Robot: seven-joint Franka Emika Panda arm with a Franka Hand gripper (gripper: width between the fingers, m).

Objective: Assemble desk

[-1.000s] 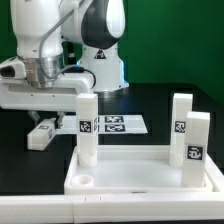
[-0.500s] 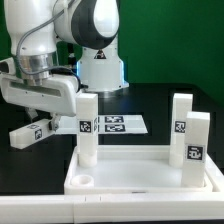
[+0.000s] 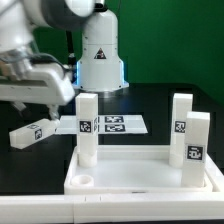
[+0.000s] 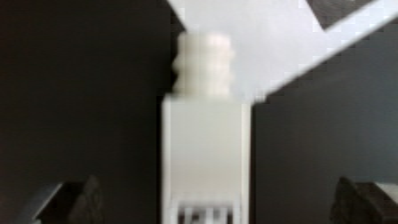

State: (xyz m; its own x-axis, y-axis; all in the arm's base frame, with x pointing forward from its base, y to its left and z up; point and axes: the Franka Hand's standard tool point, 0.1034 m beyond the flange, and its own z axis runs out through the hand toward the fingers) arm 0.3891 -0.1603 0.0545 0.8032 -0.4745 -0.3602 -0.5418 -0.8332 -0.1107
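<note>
The main risk lies with the loose leg (image 3: 33, 133). It is flat on the black desk (image 3: 150, 100), outside the tabletop (image 3: 140, 183) and off its far corner on the exterior view's left. The tool (image 4: 222, 203) is above this leg with its jaws spread wide. In the wrist view each fingertip (image 4: 80, 200) shows a dark gap between itself and the leg (image 4: 205, 130), so nothing is gripped. If the jaws close off-centre or at a slant, the leg will probably swivel or skid across the smooth desk. If they close too near one end, it could droop in the hold and meet its socket crooked.

The leg standing at the tabletop's far corner (image 3: 88, 128), on the exterior view's left, rises close to any carrying path. A low swing could knock it loose. The marker board (image 3: 112, 125) lies just behind the tabletop and could snag a dragged part.

The tabletop is the only container here, a shallow rimmed tray. It holds three upright legs: that one and two more (image 3: 181, 118) (image 3: 198, 150) along the side on the exterior view's right. The near-corner socket (image 3: 85, 182) on the exterior view's left is empty, and the tray floor is bare.
</note>
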